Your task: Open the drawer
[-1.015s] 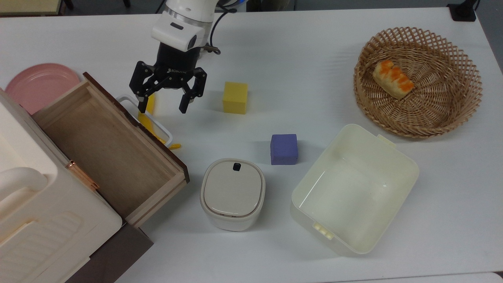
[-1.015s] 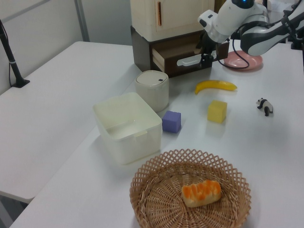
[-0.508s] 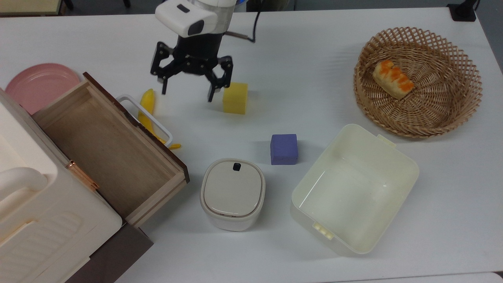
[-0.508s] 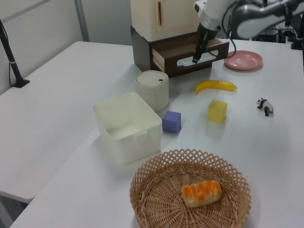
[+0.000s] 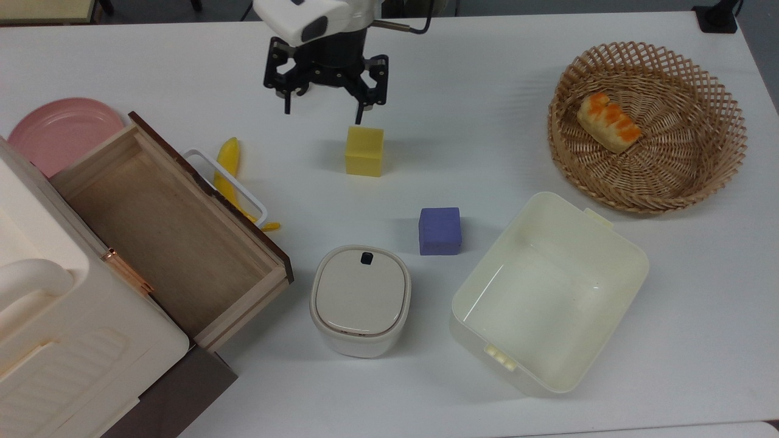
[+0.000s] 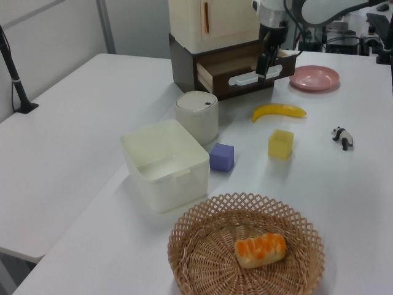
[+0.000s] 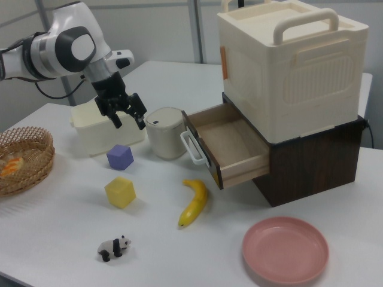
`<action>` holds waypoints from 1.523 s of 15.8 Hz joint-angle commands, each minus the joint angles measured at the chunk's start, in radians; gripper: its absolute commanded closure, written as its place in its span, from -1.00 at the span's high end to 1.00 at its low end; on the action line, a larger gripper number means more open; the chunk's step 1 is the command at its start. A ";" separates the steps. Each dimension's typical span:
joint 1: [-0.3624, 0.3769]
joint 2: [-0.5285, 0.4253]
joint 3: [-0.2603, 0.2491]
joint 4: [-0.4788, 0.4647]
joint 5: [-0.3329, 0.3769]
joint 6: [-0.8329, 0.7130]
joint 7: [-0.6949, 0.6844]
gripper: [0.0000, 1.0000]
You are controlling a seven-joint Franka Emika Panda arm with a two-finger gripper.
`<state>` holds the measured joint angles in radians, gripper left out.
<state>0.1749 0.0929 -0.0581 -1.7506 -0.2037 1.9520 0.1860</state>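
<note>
The drawer (image 5: 164, 231) sits pulled out at the top view's lower left, well apart from the empty, wide-open gripper (image 5: 322, 111) near top centre.

Bright, even overhead light is washing the white table (image 5: 487, 91) around my claw (image 5: 324, 115); soft shadows are pooling just beneath it, and glare is glinting inside the tub (image 5: 548, 292) well apart.
</note>
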 commanded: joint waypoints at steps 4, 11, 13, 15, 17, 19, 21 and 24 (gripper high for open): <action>-0.046 0.021 0.017 0.138 0.171 -0.243 -0.212 1.00; -0.123 0.010 0.066 0.137 0.167 -0.242 -0.204 1.00; -0.124 0.011 0.060 0.134 0.164 -0.231 -0.200 1.00; -0.146 0.011 0.060 0.135 0.170 -0.228 -0.174 1.00; -0.147 0.008 0.060 0.138 0.170 -0.237 -0.139 1.00; -0.144 0.011 0.057 0.138 0.170 -0.237 -0.108 1.00; -0.147 0.013 0.060 0.141 0.170 -0.240 -0.100 1.00; -0.146 0.013 0.057 0.140 0.165 -0.242 -0.100 1.00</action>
<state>0.0298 0.1002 -0.0031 -1.6302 -0.0509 1.7360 0.0653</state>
